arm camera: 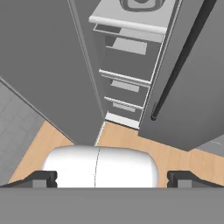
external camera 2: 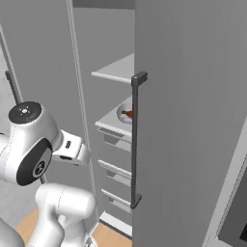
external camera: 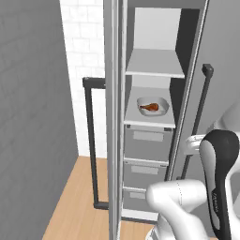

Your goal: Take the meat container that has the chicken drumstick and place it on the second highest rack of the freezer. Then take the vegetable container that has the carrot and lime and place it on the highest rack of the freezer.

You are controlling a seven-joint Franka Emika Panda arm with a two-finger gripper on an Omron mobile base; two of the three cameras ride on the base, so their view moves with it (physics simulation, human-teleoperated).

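step: meat container [external camera: 153, 106] w/ chicken drumstick [external camera: 149, 108] sitting mid lower shelf of freezer [external camera: 154, 140] | gripper [arm camera: 112, 178] hanging wide, holding nothing | next: prob fetching veg container for highest rack [external camera: 154, 65]

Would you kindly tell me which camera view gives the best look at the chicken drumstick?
The left base view: the chicken drumstick lies in full sight in its container on the lower white shelf. In the right base view the door edge hides all but a sliver of it. The hand view catches just the container's lower rim at its top edge.
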